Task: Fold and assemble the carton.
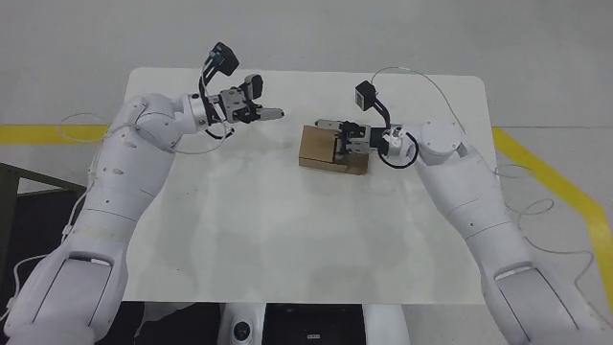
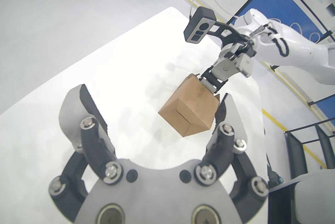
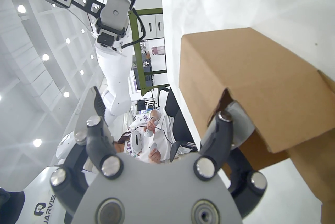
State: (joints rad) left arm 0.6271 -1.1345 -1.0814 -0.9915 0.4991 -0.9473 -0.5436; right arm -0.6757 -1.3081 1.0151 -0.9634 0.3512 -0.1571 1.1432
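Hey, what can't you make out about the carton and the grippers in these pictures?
- Right wrist view: one finger of the right gripper goes into the carton; the carton wall hides its tip.
- Right wrist view: the picture's edge cuts off the carton's near flaps.
- Top view: the right gripper covers the carton's open end.

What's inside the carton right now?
One finger of the right gripper sits inside the open end of the carton. The rest of the interior is hidden by its cardboard walls.

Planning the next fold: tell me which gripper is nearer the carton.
Right. The right gripper is at the carton, one finger inside its open end; the left gripper is open, apart from it.
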